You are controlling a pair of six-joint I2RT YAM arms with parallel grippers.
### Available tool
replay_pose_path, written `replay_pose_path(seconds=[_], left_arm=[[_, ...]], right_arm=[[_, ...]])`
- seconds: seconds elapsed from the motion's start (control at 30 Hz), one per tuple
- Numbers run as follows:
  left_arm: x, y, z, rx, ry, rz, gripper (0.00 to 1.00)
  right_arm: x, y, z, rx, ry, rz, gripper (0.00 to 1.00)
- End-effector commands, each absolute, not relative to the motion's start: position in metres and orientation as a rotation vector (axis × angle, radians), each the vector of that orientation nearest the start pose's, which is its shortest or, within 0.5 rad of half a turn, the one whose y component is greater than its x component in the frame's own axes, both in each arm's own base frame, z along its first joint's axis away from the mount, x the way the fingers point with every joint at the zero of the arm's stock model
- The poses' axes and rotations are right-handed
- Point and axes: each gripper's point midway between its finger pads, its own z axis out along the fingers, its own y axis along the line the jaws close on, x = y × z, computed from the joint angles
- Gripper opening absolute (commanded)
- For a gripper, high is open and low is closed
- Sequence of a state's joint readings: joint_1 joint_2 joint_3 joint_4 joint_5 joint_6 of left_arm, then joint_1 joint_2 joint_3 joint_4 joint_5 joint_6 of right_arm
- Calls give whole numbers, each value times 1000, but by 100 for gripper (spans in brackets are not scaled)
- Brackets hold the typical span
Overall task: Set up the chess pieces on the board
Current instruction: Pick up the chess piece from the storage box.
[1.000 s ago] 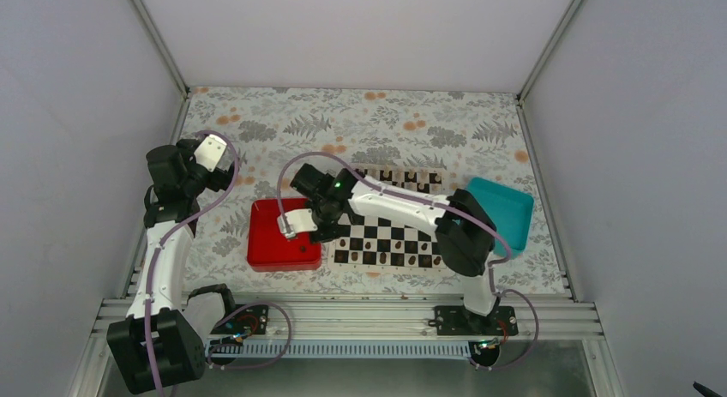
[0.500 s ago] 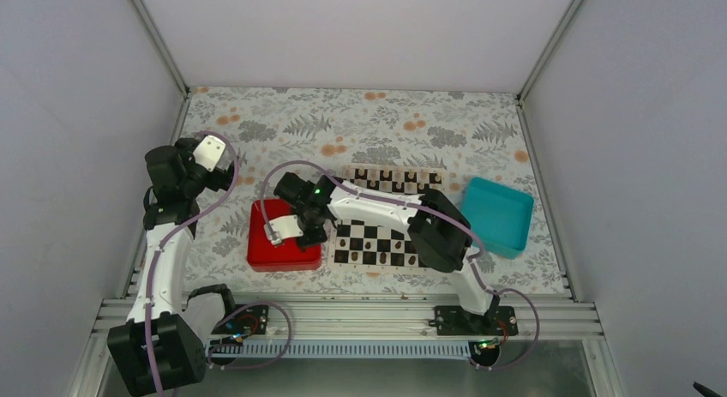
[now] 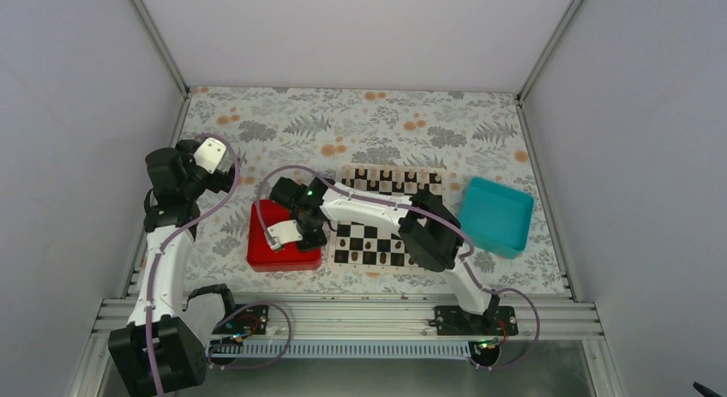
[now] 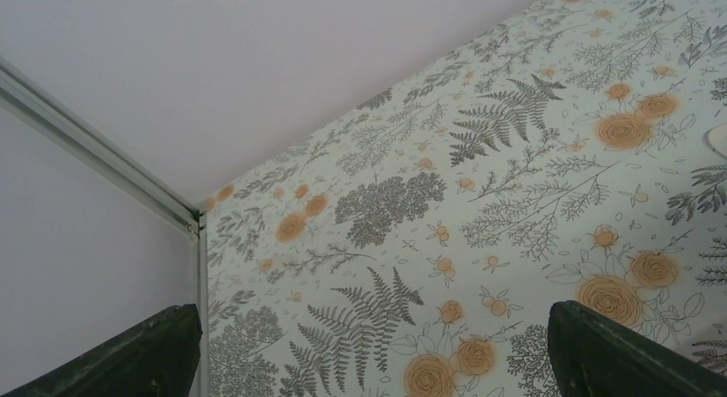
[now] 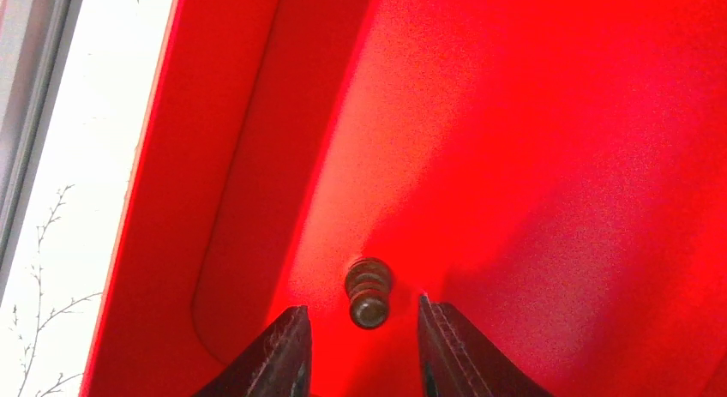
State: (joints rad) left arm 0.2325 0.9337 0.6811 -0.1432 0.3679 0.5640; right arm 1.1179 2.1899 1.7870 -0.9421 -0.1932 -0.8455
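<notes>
Down in the red tray [image 5: 514, 114], the right gripper [image 5: 362, 313] is straddling a chess piece [image 5: 369, 290], jaws apart; the left gripper [image 4: 369, 328] is gaping wide.

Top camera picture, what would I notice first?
The bright red tray beside the chessboard's left edge grabs the eye, with the right end effector low over it. Up close, its open jaws frame one tiny dark chess piece on the tray floor. A teal tray sits at the board's right.
</notes>
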Motion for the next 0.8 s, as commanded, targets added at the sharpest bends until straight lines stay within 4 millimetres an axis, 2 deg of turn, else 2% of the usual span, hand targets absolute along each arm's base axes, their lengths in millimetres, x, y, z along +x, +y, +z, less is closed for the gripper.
replay_pose_path(seconds=[0.0, 0.3, 0.53, 0.67, 0.77], left_arm=[[336, 11, 241, 580, 1811, 166, 100], [336, 11, 239, 581, 1815, 165, 100], [336, 10, 239, 584, 1815, 162, 100], [336, 10, 238, 584, 1817, 160, 100], [336, 10, 239, 583, 1814, 160, 100]], right_arm=[[169, 443, 43, -2510, 1583, 316, 34], [168, 450, 37, -2500, 1570, 327, 34], [170, 447, 26, -2513, 1579, 291, 32], [170, 451, 30, -2495, 1568, 313, 14], [172, 452, 35, -2476, 1573, 307, 8]])
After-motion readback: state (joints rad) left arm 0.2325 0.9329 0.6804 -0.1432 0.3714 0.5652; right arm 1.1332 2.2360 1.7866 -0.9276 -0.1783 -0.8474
